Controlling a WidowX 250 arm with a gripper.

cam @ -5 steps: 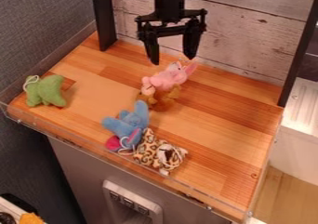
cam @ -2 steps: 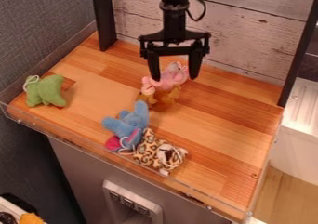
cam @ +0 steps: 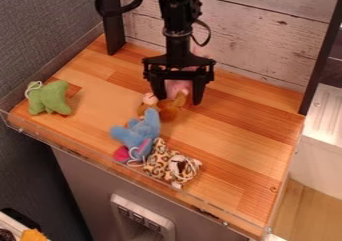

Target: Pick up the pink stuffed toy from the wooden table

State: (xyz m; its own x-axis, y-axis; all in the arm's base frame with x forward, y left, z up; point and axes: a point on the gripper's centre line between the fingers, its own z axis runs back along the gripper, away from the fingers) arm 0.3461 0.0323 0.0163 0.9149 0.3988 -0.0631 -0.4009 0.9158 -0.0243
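Hangs nearly upright from the top edge, straddling the soft pink plush (cam: 178,87) with the black gripper (cam: 179,99) spread apart — near a fuzzy brown plush (cam: 169,110). See, on striped wood (cam: 234,145), floppy blue plush (cam: 141,130) touching leopard-spotted plush (cam: 158,162) — and, leftward, rounded green plush (cam: 50,98).

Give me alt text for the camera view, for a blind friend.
A robot claw hangs open around a pink plush toy beside a brown one on a wooden table. Nearer the front are a blue toy and a spotted one; a green toy sits at image left.
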